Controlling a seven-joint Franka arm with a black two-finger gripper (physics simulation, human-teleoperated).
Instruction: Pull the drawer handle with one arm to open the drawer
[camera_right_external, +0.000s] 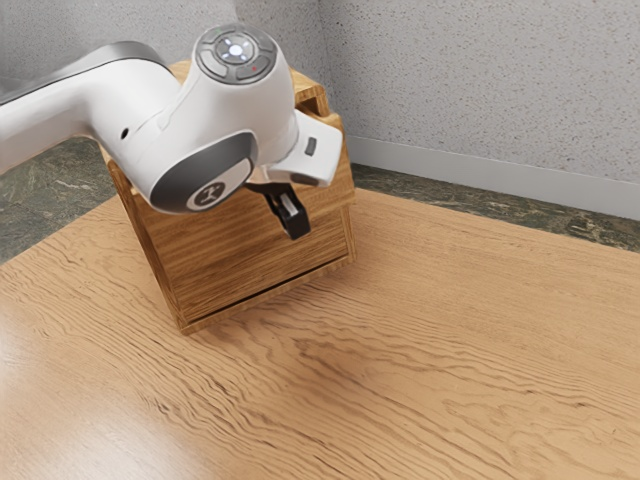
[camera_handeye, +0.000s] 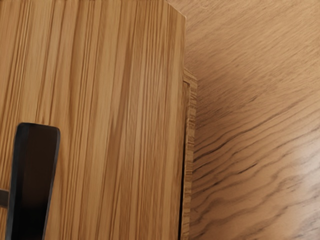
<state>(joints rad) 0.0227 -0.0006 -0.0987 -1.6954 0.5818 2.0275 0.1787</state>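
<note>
Drawer cabinet (camera_right_external: 240, 265) stands on the tabletop (camera_right_external: 450, 360) toward the exterior view's left, front facing that view's lower right; jaws hang just before the upper front, opening unreadable, any hold on the handle untellable; pull likely runs outward along that facing.

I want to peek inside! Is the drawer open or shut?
Open a little: the drawer sticks out past the cabinet under it.
</note>
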